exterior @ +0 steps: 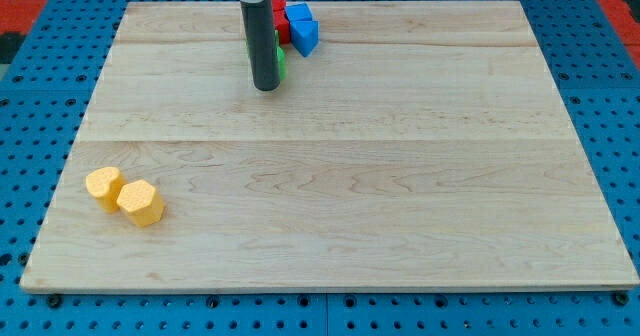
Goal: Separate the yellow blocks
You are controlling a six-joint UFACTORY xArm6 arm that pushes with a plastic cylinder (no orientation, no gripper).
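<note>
Spreading across nearly the whole view, a pale wooden worktop (400, 196) of joined planks lies on a blue perforated base (620, 126), with a strip of red showing at the view's top corners. No containers stand on it.

My arm carries no jaws, so nothing is open, shut or held; it ends in a dark rod, and my tip (266, 87) rests on the wood near the view's top edge, left of centre. Just beside the rod, to the view's right and partly hidden behind it, sits a cluster of blocks: a green block (281, 62) touching or nearly touching the rod, a red block (279, 8) above it, and two blue blocks (302, 28) close together, their shapes hard to make out.

Well apart from my tip, far toward the view's lower left, lie the two yellow blocks. One yellow block (103, 187), heart-like in outline, touches a yellow hexagonal block (141, 203) at its lower right.
</note>
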